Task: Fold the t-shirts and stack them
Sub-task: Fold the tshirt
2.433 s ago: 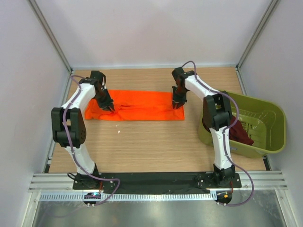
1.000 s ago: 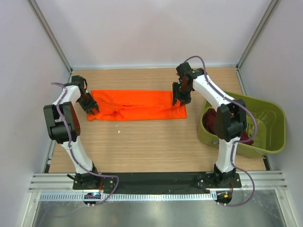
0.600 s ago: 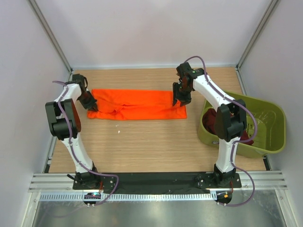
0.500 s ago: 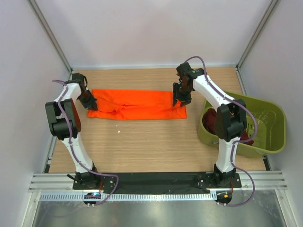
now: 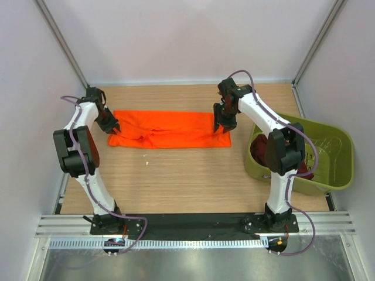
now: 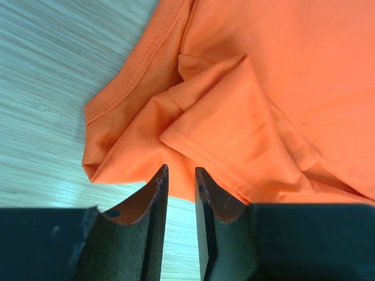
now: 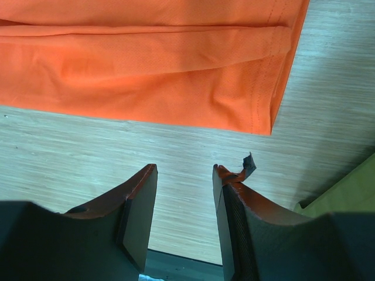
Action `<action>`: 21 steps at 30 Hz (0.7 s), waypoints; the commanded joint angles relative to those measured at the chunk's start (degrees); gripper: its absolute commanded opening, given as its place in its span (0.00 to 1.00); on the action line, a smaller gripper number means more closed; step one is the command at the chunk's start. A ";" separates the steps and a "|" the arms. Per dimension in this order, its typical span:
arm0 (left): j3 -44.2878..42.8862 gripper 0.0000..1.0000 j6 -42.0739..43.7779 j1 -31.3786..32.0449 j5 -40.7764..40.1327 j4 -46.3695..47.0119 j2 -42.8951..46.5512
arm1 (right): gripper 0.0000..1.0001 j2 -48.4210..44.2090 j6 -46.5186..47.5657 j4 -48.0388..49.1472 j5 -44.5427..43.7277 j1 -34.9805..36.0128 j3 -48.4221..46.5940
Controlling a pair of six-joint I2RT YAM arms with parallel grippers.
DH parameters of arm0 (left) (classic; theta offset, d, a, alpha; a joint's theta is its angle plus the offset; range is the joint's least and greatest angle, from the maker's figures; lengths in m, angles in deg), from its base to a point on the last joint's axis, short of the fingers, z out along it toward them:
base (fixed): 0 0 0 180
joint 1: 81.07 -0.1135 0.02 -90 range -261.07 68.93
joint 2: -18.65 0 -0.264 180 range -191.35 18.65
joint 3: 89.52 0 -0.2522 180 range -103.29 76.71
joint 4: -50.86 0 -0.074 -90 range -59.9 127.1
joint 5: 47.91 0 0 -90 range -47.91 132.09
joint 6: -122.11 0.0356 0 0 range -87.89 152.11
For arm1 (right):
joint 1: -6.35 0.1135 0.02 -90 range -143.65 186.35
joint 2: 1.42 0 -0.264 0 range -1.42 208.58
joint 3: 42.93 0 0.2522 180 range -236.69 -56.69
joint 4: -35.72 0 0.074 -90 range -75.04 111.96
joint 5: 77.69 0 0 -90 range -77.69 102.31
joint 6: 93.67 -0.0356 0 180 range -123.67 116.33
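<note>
Top external view: the left gripper point(image 5: 111, 125) hangs at the 9 o'clock end of the orange t-shirt point(image 5: 170, 130), a long flat band of soft cloth lying on the wood-grain table point(image 5: 176, 175) toward 12 o'clock. From the left wrist, its dark fingers stand only a narrow slit apart with nothing between them, above a wrinkled sleeve with a stitched hem. The right gripper point(image 5: 221, 124) is at the shirt's 3 o'clock end; its fingers are apart and empty, over bare wood beside the smooth hem. At the table's 3 o'clock, the olive plastic tub point(image 5: 328, 153) holds the maroon t-shirt point(image 5: 300, 167), mostly hidden by the right arm.
</note>
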State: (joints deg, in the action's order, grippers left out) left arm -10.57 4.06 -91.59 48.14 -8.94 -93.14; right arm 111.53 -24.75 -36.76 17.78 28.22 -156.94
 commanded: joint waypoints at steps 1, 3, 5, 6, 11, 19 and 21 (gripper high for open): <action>-0.95 0.26 -0.16 -0.20 -0.68 1.57 3.59 | 0.49 -3.08 0.43 0.01 -0.20 0.72 0.23; -2.35 0.25 0.28 -0.20 -0.86 0.96 1.85 | 0.49 -3.26 0.43 -0.08 -0.38 0.90 0.23; -3.67 0.28 0.89 -0.29 -0.77 0.17 0.17 | 0.49 -3.26 0.43 0.01 -0.47 0.89 0.23; -4.12 0.30 1.59 -0.29 -0.60 -0.19 -0.53 | 0.49 -3.35 0.51 -0.08 -0.47 0.90 0.31; -7.11 0.35 4.58 -0.29 -0.24 -0.28 -4.66 | 0.49 -3.52 0.78 -0.34 -0.38 0.89 0.75; -7.55 0.31 5.99 -0.20 3.45 1.12 -7.48 | 0.49 -3.87 0.78 -0.43 -0.11 0.89 1.37; -6.94 0.30 5.90 -0.20 4.15 1.22 -7.22 | 0.49 -3.79 0.60 -0.17 0.15 0.81 1.37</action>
State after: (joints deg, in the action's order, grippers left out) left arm -16.73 8.73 -91.59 49.78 -8.96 -101.20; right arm 111.42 -24.73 -36.91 17.78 28.74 -155.41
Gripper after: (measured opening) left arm 0.308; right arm 0.496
